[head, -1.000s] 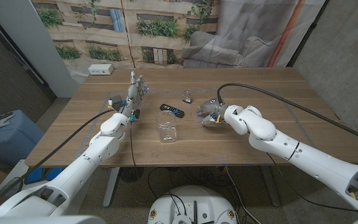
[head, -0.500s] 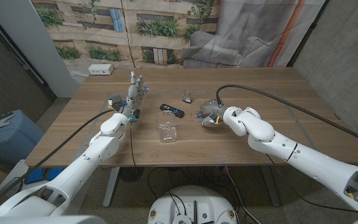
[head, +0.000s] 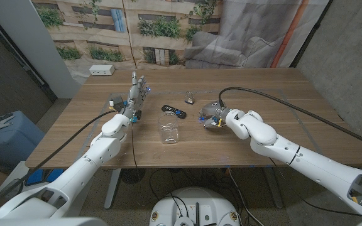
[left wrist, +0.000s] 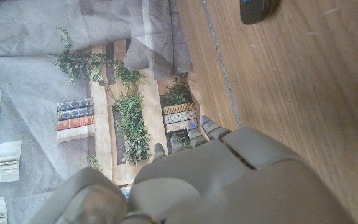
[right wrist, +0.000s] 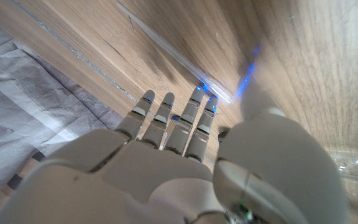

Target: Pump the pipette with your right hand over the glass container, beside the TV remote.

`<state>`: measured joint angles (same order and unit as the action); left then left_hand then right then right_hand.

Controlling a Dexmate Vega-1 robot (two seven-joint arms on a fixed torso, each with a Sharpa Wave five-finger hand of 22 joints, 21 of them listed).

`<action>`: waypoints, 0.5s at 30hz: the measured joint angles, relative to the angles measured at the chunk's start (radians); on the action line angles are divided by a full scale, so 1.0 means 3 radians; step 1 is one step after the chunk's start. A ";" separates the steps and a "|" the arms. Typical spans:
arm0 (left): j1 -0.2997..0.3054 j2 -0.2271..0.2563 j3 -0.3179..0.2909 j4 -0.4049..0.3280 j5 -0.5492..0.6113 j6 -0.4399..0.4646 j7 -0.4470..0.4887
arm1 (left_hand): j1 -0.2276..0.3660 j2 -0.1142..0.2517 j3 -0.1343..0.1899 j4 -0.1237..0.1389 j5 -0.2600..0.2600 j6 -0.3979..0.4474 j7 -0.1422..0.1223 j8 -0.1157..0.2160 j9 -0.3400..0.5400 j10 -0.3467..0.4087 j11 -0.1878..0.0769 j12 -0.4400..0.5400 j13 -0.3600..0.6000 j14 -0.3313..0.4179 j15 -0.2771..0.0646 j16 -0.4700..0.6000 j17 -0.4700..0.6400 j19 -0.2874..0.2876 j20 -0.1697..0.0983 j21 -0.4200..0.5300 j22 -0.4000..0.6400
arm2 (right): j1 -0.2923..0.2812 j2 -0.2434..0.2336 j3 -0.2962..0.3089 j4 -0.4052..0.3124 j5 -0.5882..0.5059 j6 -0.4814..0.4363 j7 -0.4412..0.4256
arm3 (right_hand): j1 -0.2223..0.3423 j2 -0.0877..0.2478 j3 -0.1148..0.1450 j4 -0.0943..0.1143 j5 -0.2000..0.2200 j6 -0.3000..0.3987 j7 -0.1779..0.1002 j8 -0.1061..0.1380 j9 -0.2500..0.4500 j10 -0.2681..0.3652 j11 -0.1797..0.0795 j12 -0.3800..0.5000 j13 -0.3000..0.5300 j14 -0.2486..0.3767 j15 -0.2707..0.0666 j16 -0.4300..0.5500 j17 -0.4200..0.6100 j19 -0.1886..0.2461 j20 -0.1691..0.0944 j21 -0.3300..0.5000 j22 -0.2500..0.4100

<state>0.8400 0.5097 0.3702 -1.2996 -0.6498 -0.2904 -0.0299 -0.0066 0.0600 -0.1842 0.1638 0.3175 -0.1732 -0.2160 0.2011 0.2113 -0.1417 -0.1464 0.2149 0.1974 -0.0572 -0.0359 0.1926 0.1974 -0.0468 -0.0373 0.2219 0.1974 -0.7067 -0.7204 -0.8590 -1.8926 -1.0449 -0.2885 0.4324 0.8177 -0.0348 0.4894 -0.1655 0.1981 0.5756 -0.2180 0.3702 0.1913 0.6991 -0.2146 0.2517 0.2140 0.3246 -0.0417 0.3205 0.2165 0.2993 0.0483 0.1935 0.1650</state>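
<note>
A clear glass container [head: 169, 132] stands at the table's middle, with the black TV remote [head: 173, 111] lying just behind it. My right hand [head: 211, 117] is low on the table to the right of the remote. In the right wrist view the clear pipette [right wrist: 166, 56] lies on the wood, and my right hand [right wrist: 166, 162] reaches over it with its fingertips [right wrist: 197, 102] at one end and the thumb apart; no grip shows. My left hand [head: 137, 95] stands upright left of the remote, fingers apart and holding nothing. The remote's tip [left wrist: 258, 7] shows past my left hand [left wrist: 210, 174].
A small dark and clear object [head: 189, 97] sits behind the remote. A white power strip [head: 102, 70] lies at the far left corner. The wooden table [head: 281, 94] has bare room on the right and along its front edge.
My right arm has shifted a little to the left, with the hand staying low beside the remote. The left arm, the container and the remote have not moved.
</note>
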 measured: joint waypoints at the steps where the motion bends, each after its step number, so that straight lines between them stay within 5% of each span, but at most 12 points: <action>1: 0.0000 0.0000 0.0000 0.0000 0.0000 0.0000 0.0000 | 0.0000 0.0000 0.0000 0.0000 0.0000 0.0000 0.0000 0.0000 0.0000 0.0000 0.0000 0.0000 0.0000 0.0000 0.0000 0.0000 0.0000 0.0000 0.0000 0.0000 0.0000 | -0.0001 0.0002 -0.0001 0.0006 -0.0001 0.0000 -0.0014 | 0.0024 0.0024 0.0000 0.0000 0.0000 0.0012 0.0005 0.0005 0.0003 0.0025 0.0001 0.0000 -0.0001 0.0004 -0.0004 0.0015 0.0000 0.0000 0.0000 0.0000 0.0000; 15: 0.0000 0.0000 0.0000 -0.0001 0.0000 0.0000 0.0000 | 0.0000 0.0000 0.0000 0.0000 0.0000 0.0000 0.0000 0.0000 0.0000 0.0000 0.0000 0.0000 0.0000 0.0000 0.0000 0.0000 0.0000 0.0000 0.0000 0.0000 0.0000 | 0.0000 0.0033 -0.0018 0.0071 -0.0004 0.0016 -0.0140 | 0.0105 0.0105 -0.0094 0.0007 -0.0032 0.0317 -0.0008 0.0113 0.0025 0.0306 -0.0016 0.0000 -0.0001 0.0150 -0.0005 0.0112 0.0016 0.0107 -0.0083 0.0000 0.0000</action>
<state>0.8401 0.5097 0.3702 -1.2998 -0.6498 -0.2904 -0.0299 -0.0065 0.0600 -0.1841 0.1638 0.3175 -0.1732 -0.2160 0.2011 0.2112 -0.1417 -0.1464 0.2149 0.1974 -0.0572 -0.0360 0.1926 0.1974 -0.0468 -0.0372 0.2219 0.1974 -0.7067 -0.7105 -0.8644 -1.8714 -1.0462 -0.2837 0.3904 0.8492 -0.0034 0.4612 -0.1634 0.1885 0.6708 -0.2204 0.4042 0.1987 0.7909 -0.2193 0.2516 0.2137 0.3695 -0.0431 0.3540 0.2212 0.3314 0.0234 0.1935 0.1650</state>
